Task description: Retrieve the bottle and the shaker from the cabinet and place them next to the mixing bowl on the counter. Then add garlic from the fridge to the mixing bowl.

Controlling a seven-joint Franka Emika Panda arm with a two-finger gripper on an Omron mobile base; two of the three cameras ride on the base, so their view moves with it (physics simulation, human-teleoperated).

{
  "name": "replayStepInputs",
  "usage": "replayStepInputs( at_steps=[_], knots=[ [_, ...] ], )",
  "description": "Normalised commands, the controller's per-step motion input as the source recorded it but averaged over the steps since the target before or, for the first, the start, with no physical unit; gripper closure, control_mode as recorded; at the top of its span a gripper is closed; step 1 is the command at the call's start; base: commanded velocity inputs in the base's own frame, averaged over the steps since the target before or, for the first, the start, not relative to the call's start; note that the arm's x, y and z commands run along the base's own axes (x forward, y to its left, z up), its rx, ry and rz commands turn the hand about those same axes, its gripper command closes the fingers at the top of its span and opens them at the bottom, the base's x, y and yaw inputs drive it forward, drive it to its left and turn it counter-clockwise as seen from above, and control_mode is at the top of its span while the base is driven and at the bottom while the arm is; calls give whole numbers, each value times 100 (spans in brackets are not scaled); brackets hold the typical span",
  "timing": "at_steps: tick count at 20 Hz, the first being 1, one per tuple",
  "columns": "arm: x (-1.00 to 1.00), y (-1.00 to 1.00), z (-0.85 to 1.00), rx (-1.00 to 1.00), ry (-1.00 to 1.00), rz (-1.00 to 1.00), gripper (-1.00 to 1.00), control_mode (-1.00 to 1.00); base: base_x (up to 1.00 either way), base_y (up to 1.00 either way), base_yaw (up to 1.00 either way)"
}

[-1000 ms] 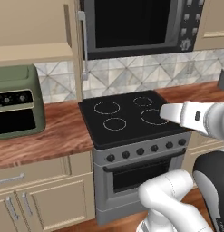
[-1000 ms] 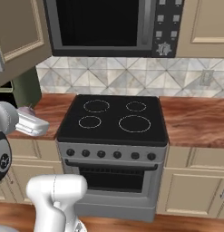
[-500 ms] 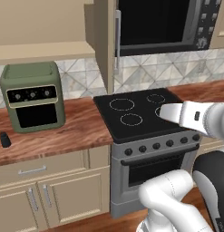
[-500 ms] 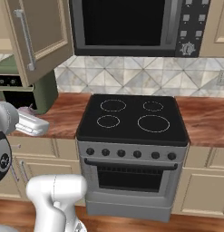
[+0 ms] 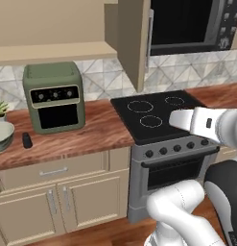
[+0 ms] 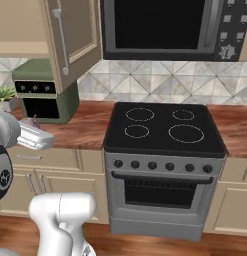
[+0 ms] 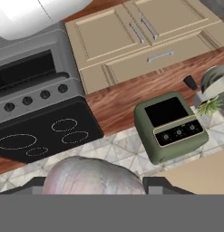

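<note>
Gripper, hand view: I see my gripper (image 7: 93, 182) at the bottom edge, its two dark fingertips (image 7: 35, 183) set partway apart with a rounded, pale grey-pink garlic (image 7: 88, 174) bulb held between them.
Below the hand, hand view: a black stove (image 7: 41, 133) top with four ring marks, and its oven front with a row of knobs.
Counter, hand view: a wooden counter (image 7: 127, 97) runs beside the stove and carries a green toaster oven (image 7: 172, 124).
Mixing bowl, hand view: the mixing bowl (image 7: 216, 78) sits at the right edge of this view, beyond the toaster oven, with a small dark object (image 7: 190, 82) and a potted plant (image 7: 208, 106) close by.
Gripper, left base view: the white hand (image 5: 187, 120) hangs over the front right of the stove (image 5: 153, 117); from here I cannot tell how the jaws stand.
Mixing bowl, left base view: the mixing bowl (image 5: 2, 135) rests on the counter (image 5: 81, 137) at the far left, well apart from the hand, with the small dark object (image 5: 27, 140) just beside it and the toaster oven (image 5: 55, 96) between it and the stove.
Cabinet, left base view: an upper cabinet door (image 5: 134, 43) stands open next to the microwave (image 5: 187, 24).
Gripper, right base view: the hand (image 6: 37, 137) sits at the left edge in front of the counter (image 6: 87, 130), with what looks like the garlic (image 6: 30, 121) showing as a small purplish lump on it.
Surroundings, right base view: the stove (image 6: 162, 130) is centred under the microwave (image 6: 165, 27); the open cabinet door (image 6: 72, 37) hangs above the toaster oven (image 6: 45, 92), and the potted plant (image 6: 2, 95) is at the far left.
</note>
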Motion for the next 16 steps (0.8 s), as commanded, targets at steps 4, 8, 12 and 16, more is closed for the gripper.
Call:
replayStepInputs(
  at_steps=[4,8,12,16],
  knots=[
    [0,0,0,0,0,0,100,100,-16,58,0],
    [0,0,0,0,0,0,100,100,0,74,0],
    [0,0,0,0,0,0,100,100,0,75,0],
    [0,0,0,0,0,0,100,100,1,71,0]
  ],
)
